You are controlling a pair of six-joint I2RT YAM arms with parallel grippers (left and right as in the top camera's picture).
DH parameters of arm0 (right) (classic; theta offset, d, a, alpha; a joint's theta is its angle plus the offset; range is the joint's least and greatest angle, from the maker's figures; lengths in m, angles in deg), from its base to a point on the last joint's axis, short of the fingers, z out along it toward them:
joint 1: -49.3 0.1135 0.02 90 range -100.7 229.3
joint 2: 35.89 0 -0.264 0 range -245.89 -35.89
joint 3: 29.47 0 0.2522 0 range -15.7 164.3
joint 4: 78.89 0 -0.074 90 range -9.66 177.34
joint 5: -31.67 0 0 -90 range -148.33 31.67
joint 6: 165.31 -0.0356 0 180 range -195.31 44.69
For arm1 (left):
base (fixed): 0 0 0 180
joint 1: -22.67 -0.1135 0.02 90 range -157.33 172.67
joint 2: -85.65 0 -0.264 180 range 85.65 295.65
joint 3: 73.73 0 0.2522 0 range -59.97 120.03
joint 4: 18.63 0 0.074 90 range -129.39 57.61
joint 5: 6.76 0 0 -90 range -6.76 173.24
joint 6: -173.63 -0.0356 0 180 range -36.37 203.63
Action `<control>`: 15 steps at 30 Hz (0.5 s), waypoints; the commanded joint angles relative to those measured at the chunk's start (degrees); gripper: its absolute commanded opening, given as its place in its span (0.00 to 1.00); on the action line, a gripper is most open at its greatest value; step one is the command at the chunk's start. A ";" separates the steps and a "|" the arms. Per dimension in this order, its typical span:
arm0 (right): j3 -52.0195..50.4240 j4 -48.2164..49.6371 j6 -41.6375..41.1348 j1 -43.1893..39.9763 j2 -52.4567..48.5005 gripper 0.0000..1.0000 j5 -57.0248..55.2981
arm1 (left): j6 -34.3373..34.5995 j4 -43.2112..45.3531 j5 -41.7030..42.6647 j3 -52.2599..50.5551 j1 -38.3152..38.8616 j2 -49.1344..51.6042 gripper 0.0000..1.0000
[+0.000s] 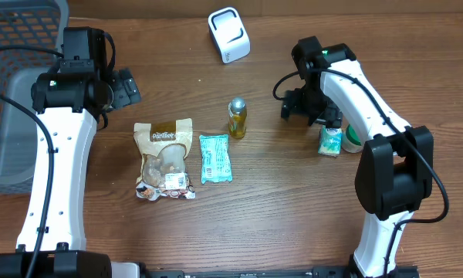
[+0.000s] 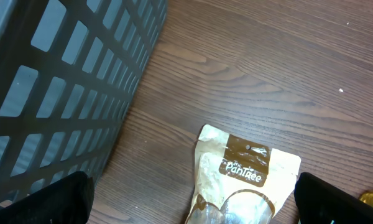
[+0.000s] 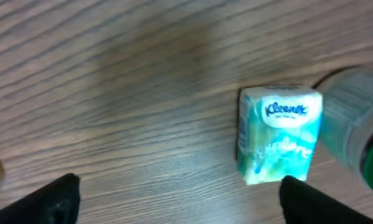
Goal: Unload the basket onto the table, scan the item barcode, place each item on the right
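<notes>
- Right wrist view: right fingers [image 3: 56,199] spread wide, gripping nothing; the two tips sit at the bottom corners of the frame.
- Tissue pack [image 3: 280,134] sits on the table [image 3: 112,74] ahead of the fingers, nearer the right-hand tip, touched by neither tip.
- Green-lidded tub [image 3: 351,118] is tight against the pack's right edge; touching or a hair apart, can't tell.
- Overhead: pack and tub lie just beside the right arm on the right side of the table. They are well apart from the white scanner [image 1: 229,35], which stands near the back edge.
- Left wrist view: left fingers [image 2: 56,199] are also wide apart and hold nothing.
- Snack pouch [image 2: 245,174] lies flat ahead of them, framed between the two tips, untouched.
- Grey basket [image 2: 62,81] wall runs close along the left side of the left fingers, so room is tight there.
- Overhead: small gold bottle [image 1: 237,117] stands upright mid-table. A teal packet [image 1: 215,157] lies just beside the pouch, and both sit between the arms.
- Bare wood shows between the scanner and the right arm, and along the front edge below the pouch and packet.
</notes>
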 commanded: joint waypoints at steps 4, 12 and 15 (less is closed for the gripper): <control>1.01 1.62 -0.11 0.09 0.04 1.00 0.74 | -1.49 0.02 -0.55 0.24 0.11 -0.20 0.99; 1.01 6.64 -0.11 0.09 0.04 1.00 0.72 | -1.49 0.02 -0.55 0.24 0.11 -0.20 1.00; 1.01 9.62 -0.11 0.09 0.04 1.00 0.72 | -1.51 0.02 -0.55 0.24 0.11 -0.20 1.00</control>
